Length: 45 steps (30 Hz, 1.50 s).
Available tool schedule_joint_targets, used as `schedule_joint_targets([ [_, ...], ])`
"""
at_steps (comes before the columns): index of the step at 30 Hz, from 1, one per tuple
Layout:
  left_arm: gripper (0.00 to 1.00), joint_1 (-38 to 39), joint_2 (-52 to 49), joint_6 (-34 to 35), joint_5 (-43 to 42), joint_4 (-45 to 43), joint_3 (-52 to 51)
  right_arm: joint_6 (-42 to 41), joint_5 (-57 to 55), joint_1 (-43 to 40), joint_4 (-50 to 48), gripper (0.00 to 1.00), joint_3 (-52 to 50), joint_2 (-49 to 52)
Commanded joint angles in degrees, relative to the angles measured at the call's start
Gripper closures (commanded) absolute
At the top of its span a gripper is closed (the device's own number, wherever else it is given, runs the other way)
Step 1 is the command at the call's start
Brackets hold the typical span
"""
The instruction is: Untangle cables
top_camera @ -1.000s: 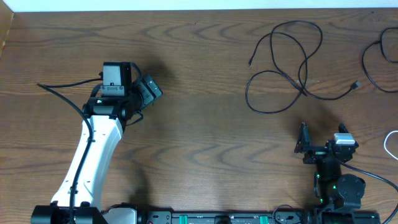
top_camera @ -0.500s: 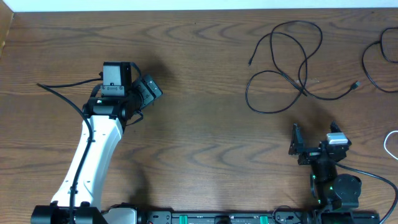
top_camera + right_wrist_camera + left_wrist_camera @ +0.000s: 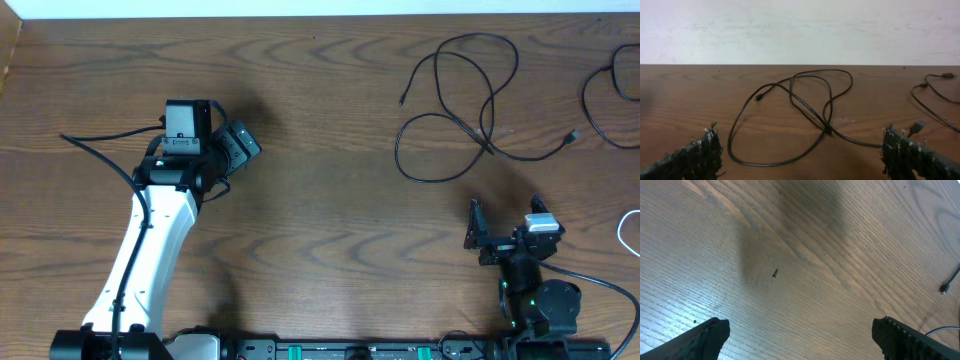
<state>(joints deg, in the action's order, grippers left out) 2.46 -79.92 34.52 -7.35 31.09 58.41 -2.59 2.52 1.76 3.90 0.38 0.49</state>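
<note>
A black cable (image 3: 487, 100) lies in crossing loops on the far right part of the table; it also shows in the right wrist view (image 3: 810, 112). A second black cable (image 3: 592, 112) curves at the right edge and shows in the right wrist view (image 3: 932, 97). A white cable (image 3: 626, 230) peeks in at the right edge. My right gripper (image 3: 503, 218) is open and empty, just in front of the looped cable (image 3: 800, 160). My left gripper (image 3: 238, 150) is open and empty over bare wood at the left (image 3: 802, 342). A black plug end (image 3: 943, 287) shows far right.
The wooden table (image 3: 330, 200) ends at a white wall along the back (image 3: 800, 30). A thick black robot wire (image 3: 95, 150) runs beside the left arm. A small dark speck (image 3: 775, 273) lies on the wood under the left gripper.
The right gripper shifted slightly left between one second and half a second ago, then held still. The left arm and the cables have not moved.
</note>
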Motion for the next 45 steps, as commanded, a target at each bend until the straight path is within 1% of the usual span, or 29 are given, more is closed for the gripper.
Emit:
schedule_joint_targets([
  [1, 0.02, -0.2, 0.6, -0.2, 0.3, 0.2, 0.4, -0.8, -0.7, 0.5, 0.3, 0.01, -0.1, -0.2],
  [15, 0.02, -0.1, -0.4, -0.2, 0.5, 2.1, 0.4, -0.8, -0.7, 0.5, 0.3, 0.01, -0.1, -0.2],
  [20, 0.02, -0.1, 1.1, -0.2, 0.6, 2.1, 0.4, -0.8, -0.7, 0.5, 0.3, 0.01, -0.1, -0.2],
  [23, 0.02, -0.2, 4.6, -2.0, 3.2, 2.9, 0.4, -0.8, -0.7, 0.5, 0.3, 0.01, -0.1, -0.2],
  [27, 0.02, -0.1, 11.0, -6.3, 4.4, 7.7, 0.4, -0.8, -0.7, 0.5, 0.3, 0.01, -0.1, -0.2],
  [32, 0.02, -0.1, 20.4, -7.0, 4.4, 12.4, -0.4, -0.8, -0.7, 0.5, 0.3, 0.01, -0.1, -0.2],
  [34, 0.02, -0.1, 26.4, -9.0, 4.4, 12.6, -2.3, -0.8, -0.7, 0.5, 0.3, 0.01, -0.1, -0.2],
  [39, 0.02, -0.2, 36.3, -9.0, 4.3, 12.5, -7.9, -0.8, -0.7, 0.5, 0.3, 0.01, -0.1, -0.2],
  [45, 0.02, -0.2, 46.8, -8.3, 3.4, 10.3, -17.1, -0.8, -0.7, 0.5, 0.3, 0.01, -0.1, -0.2],
])
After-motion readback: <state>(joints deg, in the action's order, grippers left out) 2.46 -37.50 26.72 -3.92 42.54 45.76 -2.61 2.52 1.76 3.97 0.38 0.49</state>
